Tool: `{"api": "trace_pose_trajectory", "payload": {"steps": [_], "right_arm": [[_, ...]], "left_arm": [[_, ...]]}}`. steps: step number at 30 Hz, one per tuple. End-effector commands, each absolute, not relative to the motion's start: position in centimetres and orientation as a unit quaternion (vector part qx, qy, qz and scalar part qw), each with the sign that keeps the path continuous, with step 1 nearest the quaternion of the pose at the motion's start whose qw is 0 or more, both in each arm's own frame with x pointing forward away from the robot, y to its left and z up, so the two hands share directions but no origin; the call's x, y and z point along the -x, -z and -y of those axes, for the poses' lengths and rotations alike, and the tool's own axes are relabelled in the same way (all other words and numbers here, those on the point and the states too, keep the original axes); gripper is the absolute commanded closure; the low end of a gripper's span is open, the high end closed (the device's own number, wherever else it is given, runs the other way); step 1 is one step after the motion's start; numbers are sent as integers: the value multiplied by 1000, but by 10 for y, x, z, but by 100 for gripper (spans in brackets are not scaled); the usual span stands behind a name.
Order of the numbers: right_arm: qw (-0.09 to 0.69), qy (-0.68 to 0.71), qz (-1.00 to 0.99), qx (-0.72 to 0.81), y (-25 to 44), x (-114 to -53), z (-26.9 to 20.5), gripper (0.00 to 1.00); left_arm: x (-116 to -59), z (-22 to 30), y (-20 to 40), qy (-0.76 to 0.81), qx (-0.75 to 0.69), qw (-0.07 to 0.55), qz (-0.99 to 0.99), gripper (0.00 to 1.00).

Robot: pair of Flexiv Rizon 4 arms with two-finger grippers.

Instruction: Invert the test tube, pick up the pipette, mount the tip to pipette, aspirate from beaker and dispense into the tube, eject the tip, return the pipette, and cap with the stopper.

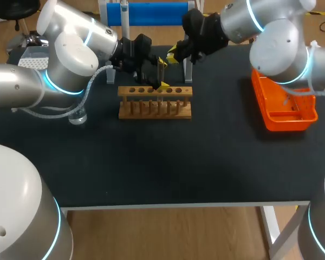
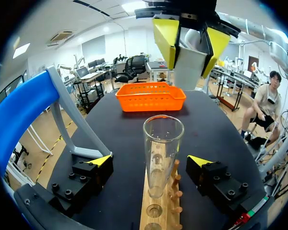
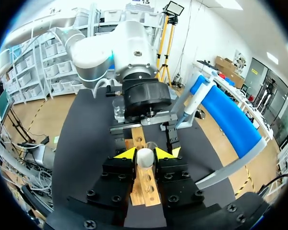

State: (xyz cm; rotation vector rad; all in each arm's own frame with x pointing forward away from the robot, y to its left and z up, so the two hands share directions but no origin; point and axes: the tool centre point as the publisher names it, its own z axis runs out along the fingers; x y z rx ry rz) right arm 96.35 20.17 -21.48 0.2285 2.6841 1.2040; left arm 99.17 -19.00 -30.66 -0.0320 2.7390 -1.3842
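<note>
— Between the yellow tips of the right gripper (image 3: 145, 153), what sits there?
— The white stopper (image 3: 145, 160), pinched from both sides. It hangs above the open mouth of the test tube (image 2: 162, 143).
— And the left gripper (image 2: 150, 162)?
— Spread wide, one finger on either side of the tube, neither touching the glass. The tube stands upright, mouth up, in the wooden rack (image 1: 155, 103).
— Where is everything else, seen from the head camera?
— Taking the rack as the centre, the orange basket (image 1: 284, 105) lies at three o'clock, well apart. The beaker (image 1: 77, 115) is at about eight o'clock, beside the left arm. The blue stand (image 1: 151, 13) is at twelve o'clock, at the far edge of the table (image 1: 179, 162), with the pipette (image 1: 124, 16) on it.
</note>
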Motion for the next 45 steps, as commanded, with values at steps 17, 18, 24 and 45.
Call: {"api": "trace_pose_trajectory", "payload": {"steps": [17,18,24,45], "right_arm": [[90,-406,-907,-69,217,-982,-224,100],[89,-406,-907,-69,217,-982,-224,100],[86,-404,-909,-65,220,-980,-226,100],[79,-394,-913,-66,230,-976,-226,100]], "left_arm": [[-991,190,306,450,10,36,-892,0],[-991,190,306,450,10,36,-892,0],[-991,190,306,450,10,36,-892,0],[-991,190,306,450,10,36,-892,0]]}}
